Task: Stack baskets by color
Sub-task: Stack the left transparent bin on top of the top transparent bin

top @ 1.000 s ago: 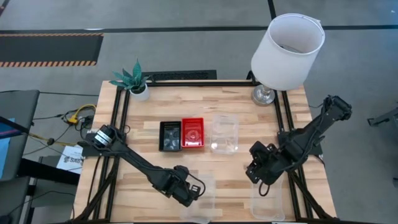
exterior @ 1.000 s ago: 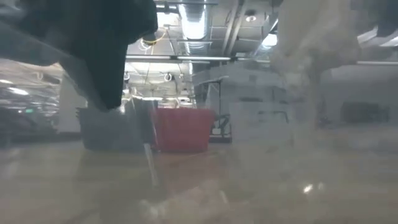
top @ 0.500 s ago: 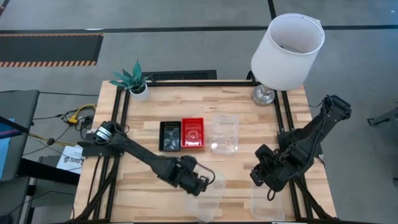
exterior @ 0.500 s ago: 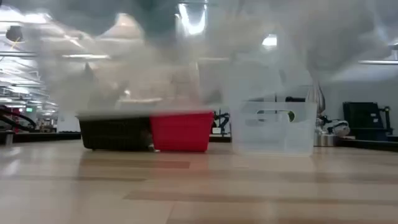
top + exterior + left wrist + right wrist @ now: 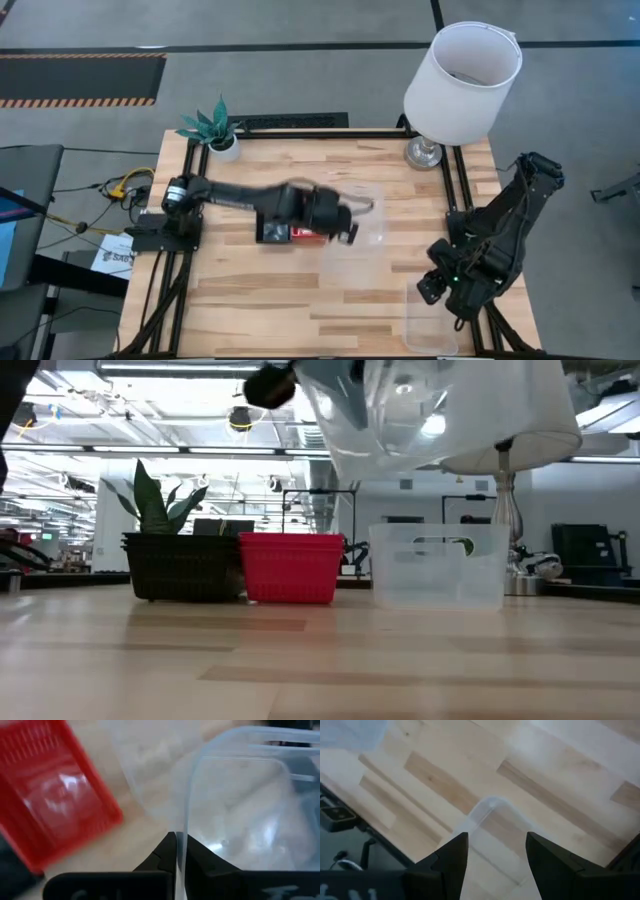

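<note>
A black basket (image 5: 270,222), a red basket (image 5: 312,233) and a clear basket (image 5: 368,200) stand in a row at mid-table, each on its bottom. My left gripper (image 5: 347,228) hangs above the red and clear ones, shut on a second clear basket (image 5: 430,415), which is lifted high. In the left wrist view the red basket (image 5: 55,795) lies left of the held clear basket (image 5: 250,810). My right gripper (image 5: 495,845) stands open above a corner of a third clear basket (image 5: 490,810), which rests on the table near the right front edge (image 5: 430,322). My left gripper pinches the clear basket's rim and side wall (image 5: 184,827) between its two fingers, one finger inside and one outside. The fingers slant down from the table's left. The basket hangs tilted, lifted clear of the table and of the baskets below.
A white lamp (image 5: 462,75) stands at the far right corner and a small potted plant (image 5: 215,130) at the far left. Bare wood (image 5: 250,295) lies between the row of baskets and the near edge.
My left gripper has risen from the near edge and swung toward the far edge and right, carrying the clear basket up off the table to above the row of baskets. My right gripper has drifted toward the near right corner and rolled.
</note>
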